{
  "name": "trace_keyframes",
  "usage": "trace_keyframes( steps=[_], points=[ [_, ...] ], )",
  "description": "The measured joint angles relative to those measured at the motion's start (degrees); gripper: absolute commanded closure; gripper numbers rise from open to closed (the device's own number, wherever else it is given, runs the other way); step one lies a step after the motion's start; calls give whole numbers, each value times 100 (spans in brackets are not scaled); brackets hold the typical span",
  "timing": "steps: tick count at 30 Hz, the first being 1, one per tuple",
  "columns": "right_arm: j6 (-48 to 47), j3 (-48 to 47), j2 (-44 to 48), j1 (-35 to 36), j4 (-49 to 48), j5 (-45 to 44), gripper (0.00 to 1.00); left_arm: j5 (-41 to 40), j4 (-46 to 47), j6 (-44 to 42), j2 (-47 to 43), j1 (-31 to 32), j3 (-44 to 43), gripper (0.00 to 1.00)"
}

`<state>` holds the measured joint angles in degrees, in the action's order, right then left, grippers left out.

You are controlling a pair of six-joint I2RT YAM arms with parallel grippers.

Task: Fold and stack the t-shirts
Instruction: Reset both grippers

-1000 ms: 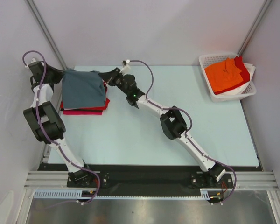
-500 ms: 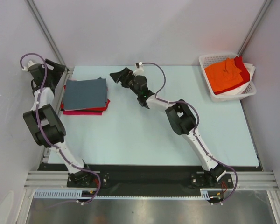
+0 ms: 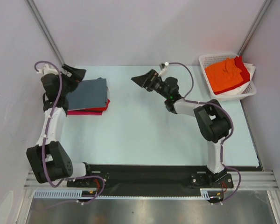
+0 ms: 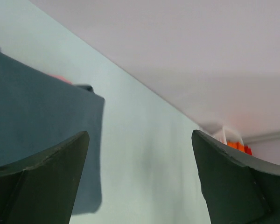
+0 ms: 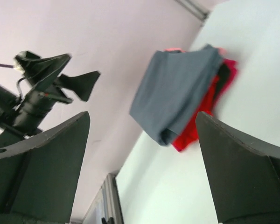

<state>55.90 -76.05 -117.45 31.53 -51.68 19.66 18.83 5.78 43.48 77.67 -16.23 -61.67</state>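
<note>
A folded slate blue-grey t-shirt lies flat on a stack of red and magenta t-shirts at the far left of the table. My left gripper hovers open just beyond the stack's back left corner, holding nothing. In the left wrist view its gripper frames bare table, with the grey t-shirt to the left. My right gripper stands open over the table's far middle, well apart from the stack. The right wrist view shows that gripper empty, facing the grey t-shirt and the red one under it.
A white lattice basket at the far right corner holds an orange t-shirt above red and white ones. Grey walls and slanted frame posts close in the back. The table mat ends at the black rail near the arm bases.
Both grippers opened and let go of the grey t-shirt, which now lies flat on the stack. The right arm swung away to the right; the left gripper moved inward and lifted.
</note>
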Motion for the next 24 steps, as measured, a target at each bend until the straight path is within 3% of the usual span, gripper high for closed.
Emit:
trace_keyframes(
  steps=[5,14,24],
  points=[
    [-151,1447,938,-409,286,98,0,-39,4,-22,-385,855,632,5],
    [-1182,3073,3589,-706,2098,-332,0,-619,-37,-197,-1482,2505,1862,6],
    [-2509,4524,6546,-920,4310,-1954,0,-1209,-280,-514,-3307,3156,3440,5]
  ],
)
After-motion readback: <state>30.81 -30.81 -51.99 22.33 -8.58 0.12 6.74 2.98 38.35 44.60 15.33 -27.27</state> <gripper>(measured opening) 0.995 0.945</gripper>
